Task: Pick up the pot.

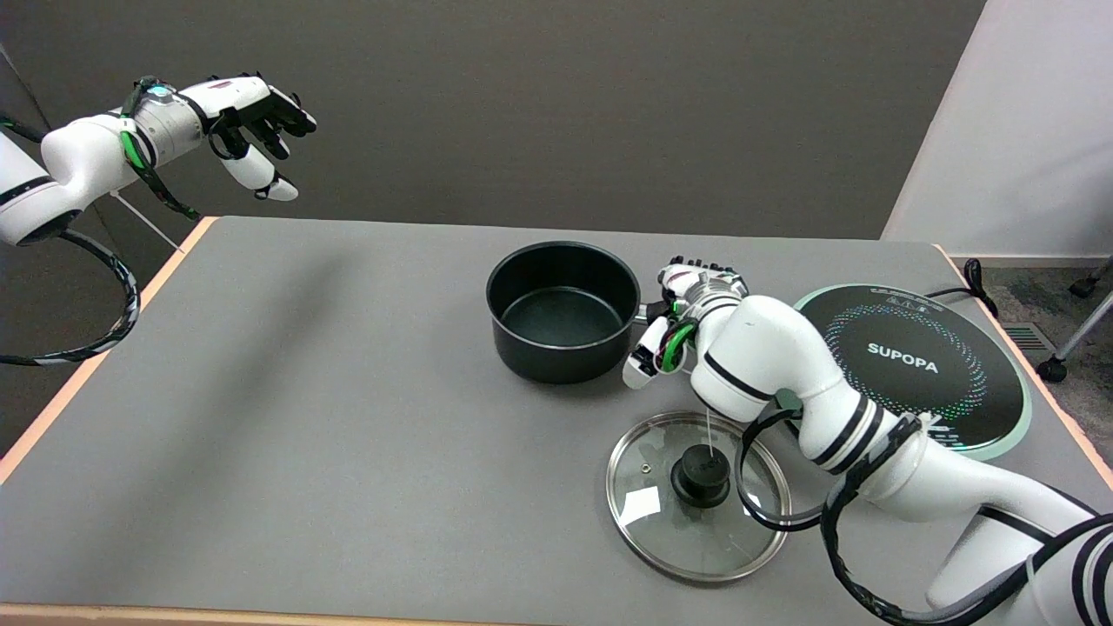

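Note:
A black pot (563,310) stands open and empty on the grey table (304,417), a little right of its middle. My right hand (687,317) is against the pot's right side, over the spot where the handle sticks out. Only a short stub of the handle (646,309) shows between pot and hand. The fingers (696,268) curl over the top and the thumb (639,365) points down beside the pot wall. The hand hides whether the handle is gripped. The pot rests on the table.
A glass lid (696,496) with a black knob lies flat in front of the pot, under my right forearm. A round black induction cooker (930,365) sits at the right edge. The idle left hand (252,122) hangs in the air at upper left.

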You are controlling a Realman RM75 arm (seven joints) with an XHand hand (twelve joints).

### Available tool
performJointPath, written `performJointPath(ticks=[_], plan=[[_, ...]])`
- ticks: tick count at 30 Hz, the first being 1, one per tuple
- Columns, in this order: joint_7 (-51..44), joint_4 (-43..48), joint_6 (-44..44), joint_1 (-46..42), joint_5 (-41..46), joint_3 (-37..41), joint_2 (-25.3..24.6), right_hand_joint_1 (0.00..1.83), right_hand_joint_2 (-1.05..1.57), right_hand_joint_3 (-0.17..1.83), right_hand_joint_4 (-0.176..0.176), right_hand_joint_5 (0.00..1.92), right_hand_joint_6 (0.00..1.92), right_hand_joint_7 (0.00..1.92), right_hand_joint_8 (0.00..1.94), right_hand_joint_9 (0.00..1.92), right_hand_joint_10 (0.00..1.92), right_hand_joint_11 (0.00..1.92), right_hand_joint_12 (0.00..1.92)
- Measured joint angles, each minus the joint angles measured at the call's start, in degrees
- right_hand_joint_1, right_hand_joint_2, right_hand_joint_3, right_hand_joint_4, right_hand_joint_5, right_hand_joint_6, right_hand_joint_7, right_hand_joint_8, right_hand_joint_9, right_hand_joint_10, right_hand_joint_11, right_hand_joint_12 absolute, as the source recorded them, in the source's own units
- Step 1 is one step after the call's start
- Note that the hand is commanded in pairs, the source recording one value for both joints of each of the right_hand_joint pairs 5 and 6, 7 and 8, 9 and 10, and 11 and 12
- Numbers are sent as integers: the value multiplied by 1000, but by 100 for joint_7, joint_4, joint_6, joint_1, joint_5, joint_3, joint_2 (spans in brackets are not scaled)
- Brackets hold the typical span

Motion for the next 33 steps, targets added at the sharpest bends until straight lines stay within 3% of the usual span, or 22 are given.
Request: performJointPath(ticks=[2,3,4,7,9,17,18,20,23,33], plan=[[-15,3,-19,-14,-1,0,3,1141,-693,1780,172,747,747,747,747,747,747,747,747],[-19,3,-24,-16,-1,-1,4,1139,-651,1760,54,816,816,816,816,816,816,816,816],[-24,3,-28,-19,0,-1,5,1131,-588,1689,36,911,911,911,911,911,911,911,911],[-38,3,-53,-25,-2,-2,8,1121,-408,1412,8,1063,1063,1063,1063,1063,1063,1063,1063],[-45,4,-72,-29,-1,-4,7,1119,-358,1345,1,1096,1096,1096,1096,1096,1096,1096,1096],[-65,6,-91,-29,-1,-10,8,1143,74,750,-88,1443,1443,1443,1443,1443,1443,1443,1443],[-66,6,-103,-26,0,-10,8,1155,118,685,-93,1523,1523,1523,1523,1523,1523,1523,1523],[-71,5,-132,-16,-1,-10,8,1204,121,616,-46,1758,1758,1758,1758,1758,1758,1758,1758],[-78,-9,-163,-5,0,-10,8,1243,79,619,-21,1888,1888,1888,1888,1888,1888,1888,1888],[-105,-52,-284,64,-1,23,8,1327,-55,642,-14,1920,1920,1920,1920,1920,1920,1920,1920]])
